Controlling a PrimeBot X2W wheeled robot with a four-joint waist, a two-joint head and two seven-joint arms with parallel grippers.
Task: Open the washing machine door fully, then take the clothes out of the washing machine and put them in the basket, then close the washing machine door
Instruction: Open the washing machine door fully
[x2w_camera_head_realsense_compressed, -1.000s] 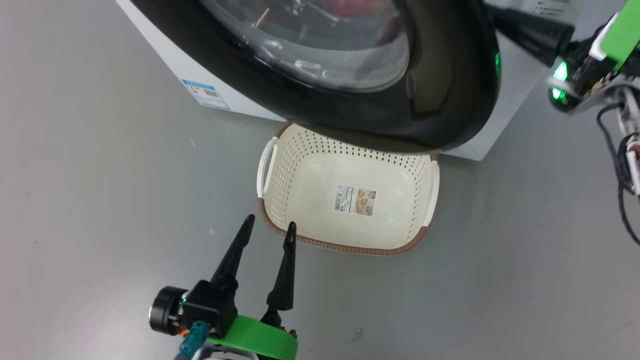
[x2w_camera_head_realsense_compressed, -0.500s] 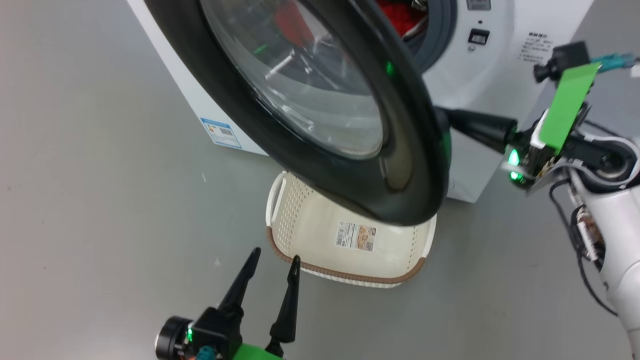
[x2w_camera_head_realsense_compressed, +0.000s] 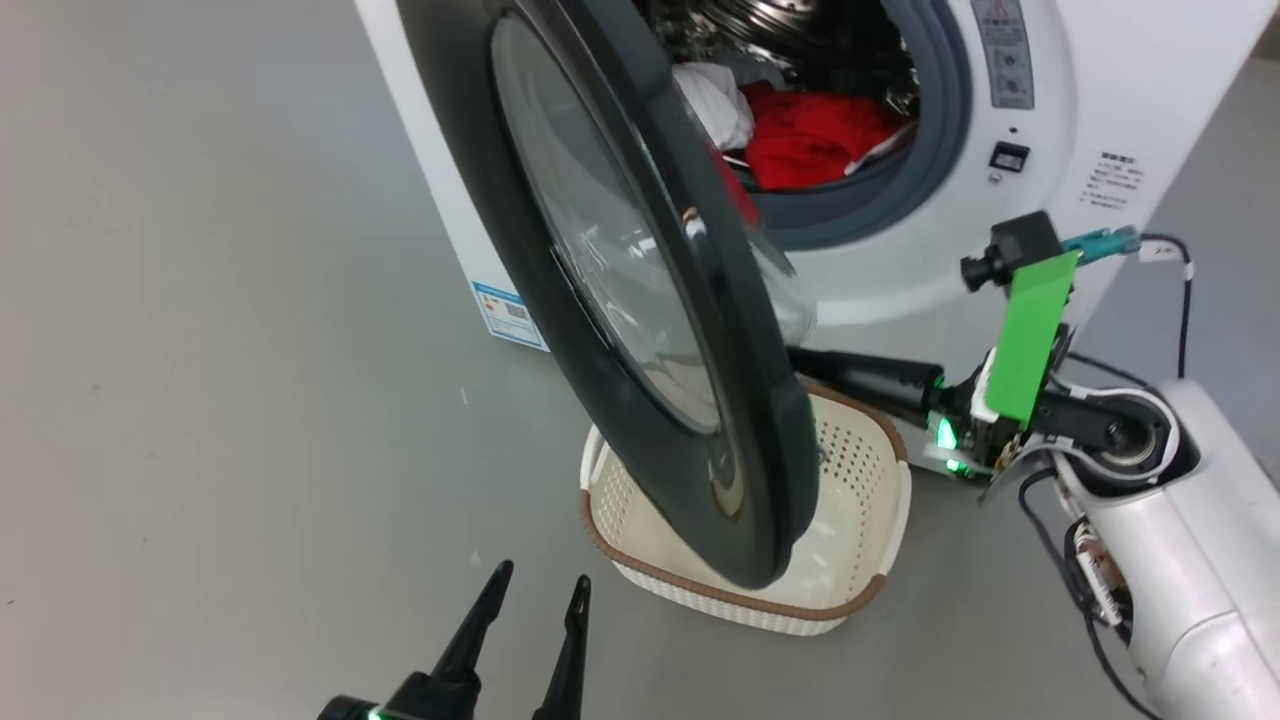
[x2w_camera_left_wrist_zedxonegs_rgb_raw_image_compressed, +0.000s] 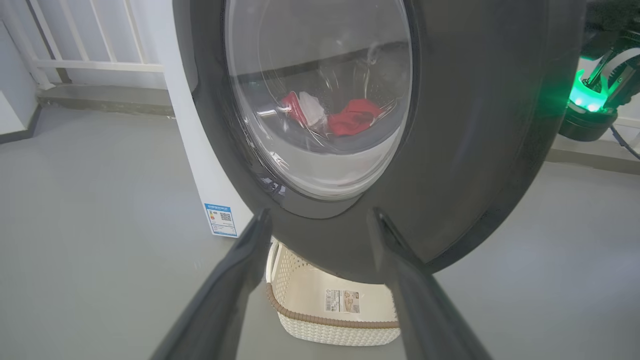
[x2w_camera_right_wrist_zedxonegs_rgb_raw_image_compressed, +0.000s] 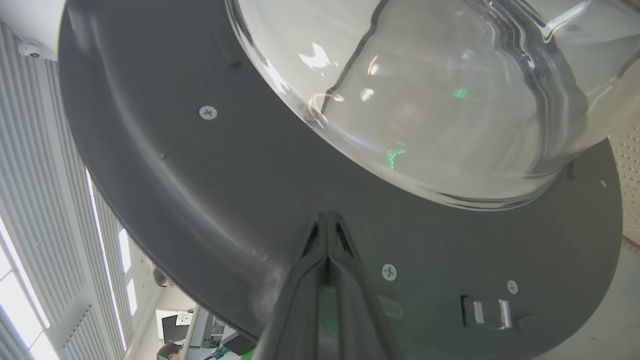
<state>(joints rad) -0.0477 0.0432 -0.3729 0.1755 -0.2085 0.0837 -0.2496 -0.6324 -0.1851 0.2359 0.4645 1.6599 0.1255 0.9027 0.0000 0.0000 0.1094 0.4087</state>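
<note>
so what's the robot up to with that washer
It is working on opening the door. The right gripper, shut, has its fingertips against the door's inner face. The door stands partly open, over the basket on the floor. The red clothes lie in the washer drum. The left gripper is open, holding nothing, near the basket.

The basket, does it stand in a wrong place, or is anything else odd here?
The basket stands on the floor right under the open washing machine door, whose lower rim hangs over it, so the door partly covers it from above. Nothing looks spilled or damaged.
</note>
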